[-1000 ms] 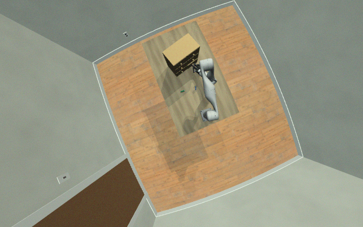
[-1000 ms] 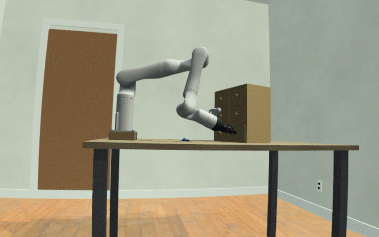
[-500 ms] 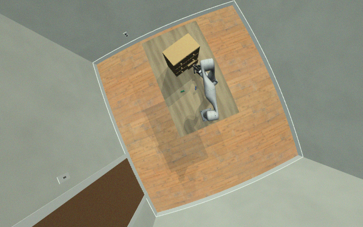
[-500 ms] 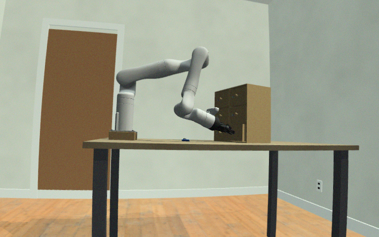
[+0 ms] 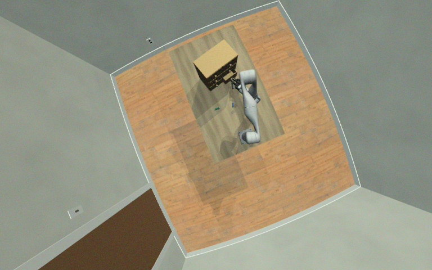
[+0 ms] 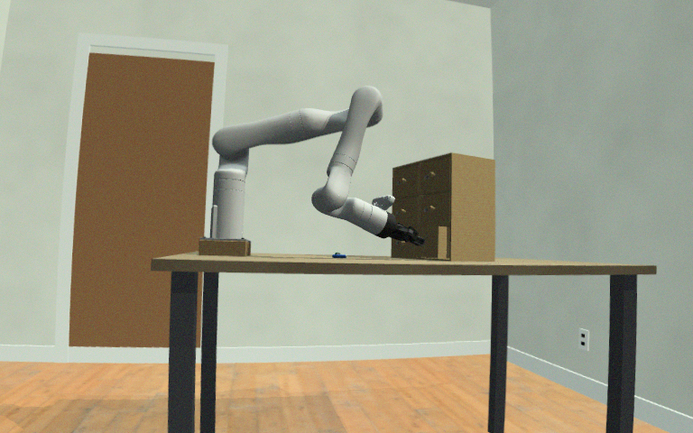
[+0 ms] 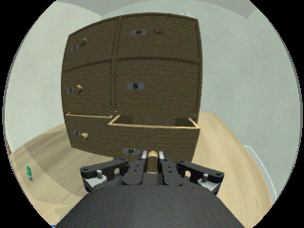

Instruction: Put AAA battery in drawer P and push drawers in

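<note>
The small wooden chest (image 5: 216, 60) (image 6: 472, 204) (image 7: 152, 57) stands at the far end of the table (image 5: 270, 124) (image 6: 409, 266). Its bottom right drawer (image 5: 229, 75) (image 6: 442, 242) (image 7: 152, 136) sticks a short way out of the front. My gripper (image 5: 234, 82) (image 6: 419, 240) (image 7: 152, 156) is right at that drawer's front, shut on its knob (image 7: 152, 155). Of the drawer labels I can read H and B. A small green object (image 5: 216, 108) (image 7: 28, 173) and a small blue object (image 5: 233, 104) (image 6: 337, 255) lie on the table between the chest and the arm's base. I cannot tell which one is the AAA battery.
The arm's base (image 5: 250, 136) (image 6: 225, 246) is mounted near the table's other end. The other drawers look pushed in. The arm's elbow reaches over the table beside the chest's front.
</note>
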Motion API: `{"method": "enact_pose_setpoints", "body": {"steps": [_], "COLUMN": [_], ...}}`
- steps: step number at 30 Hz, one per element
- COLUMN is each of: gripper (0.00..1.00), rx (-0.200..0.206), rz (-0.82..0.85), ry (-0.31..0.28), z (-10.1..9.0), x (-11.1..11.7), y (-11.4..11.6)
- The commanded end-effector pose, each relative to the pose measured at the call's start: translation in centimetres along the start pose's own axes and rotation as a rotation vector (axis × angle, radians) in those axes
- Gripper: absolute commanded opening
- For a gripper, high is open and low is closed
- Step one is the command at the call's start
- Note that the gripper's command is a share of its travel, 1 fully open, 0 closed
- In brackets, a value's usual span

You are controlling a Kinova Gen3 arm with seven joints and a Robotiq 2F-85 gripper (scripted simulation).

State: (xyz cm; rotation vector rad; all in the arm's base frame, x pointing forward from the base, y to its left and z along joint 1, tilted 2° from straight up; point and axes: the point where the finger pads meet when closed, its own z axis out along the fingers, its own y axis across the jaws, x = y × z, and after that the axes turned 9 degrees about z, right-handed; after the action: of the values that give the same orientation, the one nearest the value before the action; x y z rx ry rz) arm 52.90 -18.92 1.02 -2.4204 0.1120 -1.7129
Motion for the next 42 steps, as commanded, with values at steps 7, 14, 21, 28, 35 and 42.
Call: {"method": "enact_pose_setpoints", "body": {"steps": [7,14,21,28,35,42], "gripper": [0.13,0.13,0.13,0.13,0.13,0.13], "rx": [-0.005,-0.005,-0.005,-0.005,-0.005,-0.005], "rz": [0.004,0.004,0.004,0.004,0.004,0.004], "ry": [-0.004,-0.004,-0.004,-0.004,-0.004,-0.004], "z": [-1.2,-1.8,-2.4,-2.6,-2.8,-2.8], "x": [-0.6,-0.8,-1.0,-1.1,-1.1,-1.1], "y": [0.3,0.3,0.3,0.3,0.3,0.3]}}
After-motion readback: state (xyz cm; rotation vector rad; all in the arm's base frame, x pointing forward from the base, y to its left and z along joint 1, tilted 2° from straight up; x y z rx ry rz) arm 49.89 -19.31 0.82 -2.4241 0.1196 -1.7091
